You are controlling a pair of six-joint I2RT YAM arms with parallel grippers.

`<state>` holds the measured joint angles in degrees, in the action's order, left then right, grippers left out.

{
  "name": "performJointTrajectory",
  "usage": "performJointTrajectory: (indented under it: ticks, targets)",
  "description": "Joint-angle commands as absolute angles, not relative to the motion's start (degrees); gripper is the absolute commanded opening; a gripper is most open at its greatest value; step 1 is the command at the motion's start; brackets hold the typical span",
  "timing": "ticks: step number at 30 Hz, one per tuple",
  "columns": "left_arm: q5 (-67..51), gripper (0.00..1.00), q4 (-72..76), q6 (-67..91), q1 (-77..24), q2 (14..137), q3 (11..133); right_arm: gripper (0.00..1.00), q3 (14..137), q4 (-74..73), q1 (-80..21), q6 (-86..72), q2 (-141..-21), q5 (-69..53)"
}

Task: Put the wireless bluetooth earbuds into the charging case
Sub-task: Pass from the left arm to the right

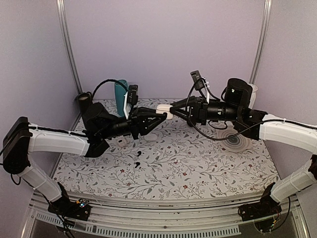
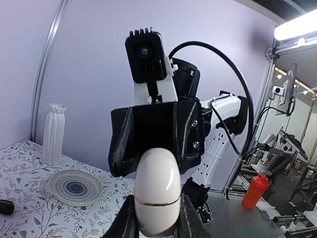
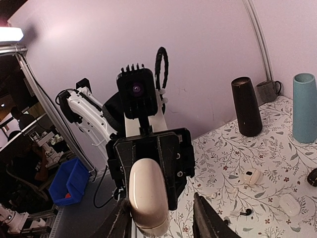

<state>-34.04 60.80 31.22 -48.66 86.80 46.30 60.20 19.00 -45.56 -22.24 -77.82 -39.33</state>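
Observation:
The charging case (image 1: 163, 110) is a glossy white egg-shaped shell with a thin gold seam, lid closed, held in mid-air above the back of the table. My left gripper (image 1: 159, 116) is shut on its lower half (image 2: 157, 196). My right gripper (image 1: 174, 108) faces it from the right, jaws open around the case's other end (image 3: 147, 201). One finger (image 3: 120, 224) lies against the case and the other (image 3: 207, 220) stands apart from it. Two small white earbuds (image 3: 251, 176) (image 3: 289, 204) lie on the floral tabletop; one shows under the left arm (image 1: 122, 142).
Small black pieces (image 1: 138, 153) lie on the floral cloth in front of the left arm. A teal cup (image 1: 120, 96) and a black cylinder (image 1: 83, 99) stand at the back left. A ringed plate (image 1: 237, 141) and a white vase (image 2: 53, 133) are at the right.

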Motion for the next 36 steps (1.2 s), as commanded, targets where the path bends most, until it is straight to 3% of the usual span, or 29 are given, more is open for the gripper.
performJointTrajectory:
  ticks: [1,9,14,16,25,29,36]
  targets:
    - [-34.36,0.0,62.88,32.32,-47.91,87.71,48.12,0.4,60.68,20.04,-46.32,-22.99,-79.13,-40.21]
    - [-34.45,0.0,62.69,32.69,-47.7,87.9,48.4,0.27,60.54,20.23,-46.5,-22.94,-79.37,-39.59]
    - [-33.64,0.0,62.5,32.77,-47.54,87.89,47.8,0.09,60.77,20.67,-46.52,-23.52,-79.75,-39.88]
    - [-32.74,0.07,62.45,32.83,-47.41,87.69,47.56,0.05,60.62,21.12,-46.49,-23.85,-79.73,-39.97]
    - [-29.57,0.72,57.57,29.63,-46.99,85.18,46.96,0.04,59.82,22.65,-46.55,-25.64,-79.26,-38.6]
    - [-26.86,0.94,56.41,27.83,-46.63,83.07,44.62,0.04,59.85,22.64,-46.5,-26.48,-79.61,-37.67]
    - [-23.34,0.96,51.93,25.41,-46.01,80.03,42.45,0.04,60.22,22.06,-46.15,-27.25,-79.67,-34.94]
